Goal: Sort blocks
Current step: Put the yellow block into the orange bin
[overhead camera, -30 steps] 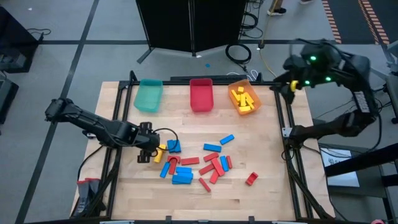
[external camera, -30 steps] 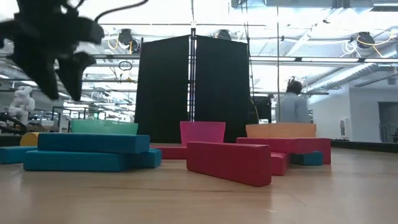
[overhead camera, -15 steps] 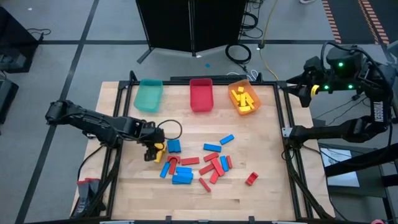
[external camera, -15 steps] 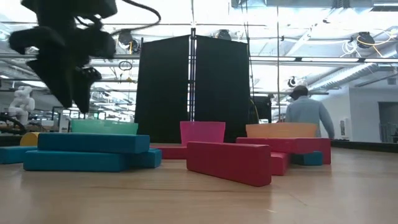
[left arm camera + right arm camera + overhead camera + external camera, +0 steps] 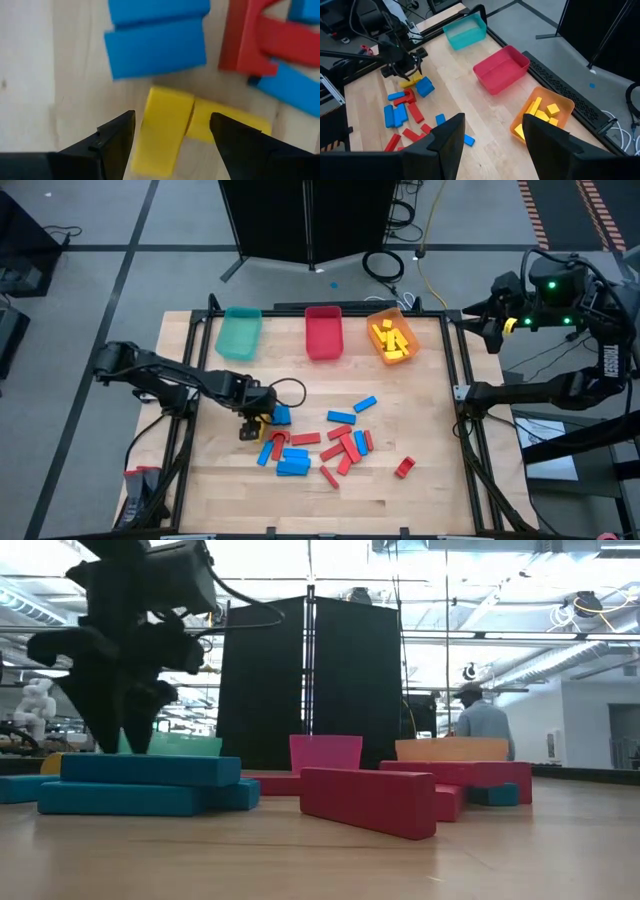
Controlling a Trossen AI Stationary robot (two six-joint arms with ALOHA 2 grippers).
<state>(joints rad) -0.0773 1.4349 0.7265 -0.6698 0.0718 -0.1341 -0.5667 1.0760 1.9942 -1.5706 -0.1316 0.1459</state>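
Observation:
Red and blue blocks (image 5: 340,442) lie loose on the table's middle. Two yellow blocks (image 5: 161,131) lie at an angle, end against side, at the pile's left edge, beside a blue block (image 5: 156,46) and a red arch block (image 5: 248,44). My left gripper (image 5: 172,124) is open and points down, one finger on each side of the nearer yellow block, touching neither. In the high view it (image 5: 252,425) is at the pile's left; in the low view it (image 5: 112,718) stands above stacked blue blocks (image 5: 140,783). My right gripper (image 5: 501,131) waits open, high off the table's far right corner (image 5: 492,328).
Along the far edge stand a teal bin (image 5: 238,334), a red bin (image 5: 323,332) and an orange bin (image 5: 392,340) with several yellow blocks. A lone red block (image 5: 404,468) lies near the right front. A person (image 5: 482,720) stands in the room behind.
My left gripper has gone down and toward the table's right, over to the yellow blocks, and stays open. My right arm has swung a little farther right, away from the table, then kept still. No block has moved.

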